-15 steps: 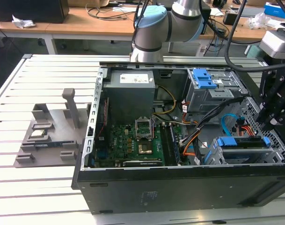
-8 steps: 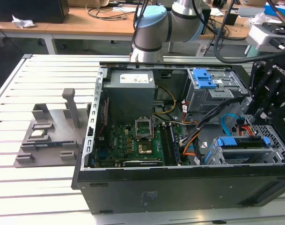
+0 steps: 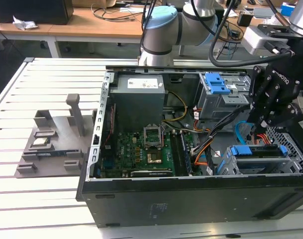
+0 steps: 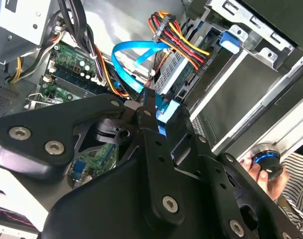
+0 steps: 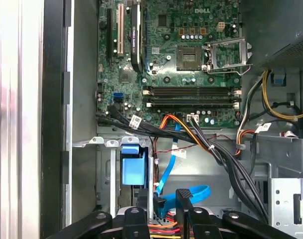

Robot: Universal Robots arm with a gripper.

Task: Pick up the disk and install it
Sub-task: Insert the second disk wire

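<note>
Colours inside the open case

My gripper (image 3: 270,112) is matt black; the motherboard (image 3: 141,149) is green, the flat data cable (image 4: 136,57) bright blue, the power wires (image 4: 178,37) orange, red, yellow and black, the drive cage (image 3: 260,162) grey with a blue latch.

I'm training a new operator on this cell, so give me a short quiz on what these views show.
1. True or false: the computer case lies with its side panel off, motherboard exposed.
2. The gripper hangs above: A) the grey fixture on the table, B) the drive cage at the exterior view's right, C) the power supply.
3. Fill in: the flat cable close to the gripper is ___ in colour.

Key: 1 true; 2 B; 3 blue.
</note>
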